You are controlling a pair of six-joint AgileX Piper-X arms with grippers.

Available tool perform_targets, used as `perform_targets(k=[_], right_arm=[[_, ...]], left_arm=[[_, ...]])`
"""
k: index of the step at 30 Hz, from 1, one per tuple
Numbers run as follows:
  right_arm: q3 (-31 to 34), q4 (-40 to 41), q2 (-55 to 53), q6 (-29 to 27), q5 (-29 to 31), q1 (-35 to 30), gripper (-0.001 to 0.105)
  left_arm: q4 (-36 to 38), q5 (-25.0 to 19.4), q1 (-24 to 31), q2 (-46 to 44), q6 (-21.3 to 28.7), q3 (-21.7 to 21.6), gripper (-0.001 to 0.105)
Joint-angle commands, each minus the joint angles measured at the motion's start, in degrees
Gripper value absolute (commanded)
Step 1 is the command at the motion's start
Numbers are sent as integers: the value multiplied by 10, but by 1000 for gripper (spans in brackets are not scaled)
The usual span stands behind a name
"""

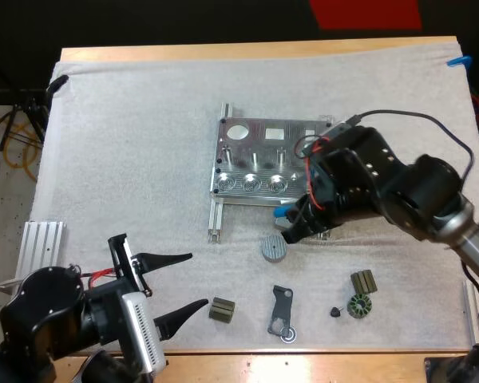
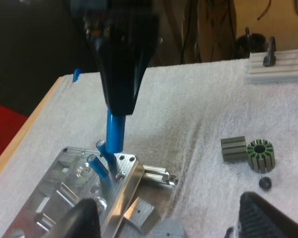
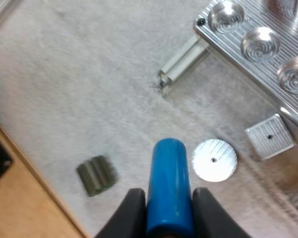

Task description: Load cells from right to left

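white mat [image 1: 128,144] over the table, metal block [image 1: 255,152] at its middle. my right gripper [image 3: 169,218] pinches a blue cylinder [image 3: 170,173] just off the block's near right corner. the three round seats [image 1: 251,185] i can see look empty, so loading has barely begun, i judge. my left gripper [image 1: 199,279] is spread in the air, near left.

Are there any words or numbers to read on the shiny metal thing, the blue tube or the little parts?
None: no words or numbers can be read.
The silver metal fixture plate shows only holes and ring grooves; the bright blue cylinder in the right claw is plain; the small grey-green ribbed block carries no marks.
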Motion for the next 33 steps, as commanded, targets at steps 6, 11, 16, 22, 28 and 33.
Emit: perform_targets(k=[6,11,16,22,28,33], right_arm=[[-33,9,50,-22,50,0,16],[-43,13,83,-24,57,-15,16],[-45,11,109,-27,57,-46,16],[-54,9,135,-56,68,-63,16],[-84,9,176,-88,94,-63,16],[-120,22,215,-129,143,-63,16]], left_arm=[[28,2,-1,-19,-23,-2,59],[45,2,-1,-30,-27,-2,59],[45,2,-1,-41,-27,-2,59],[45,2,-1,-41,-27,-2,59],[45,2,-1,-41,-24,-2,59],[45,2,-1,-41,-24,-2,59]])
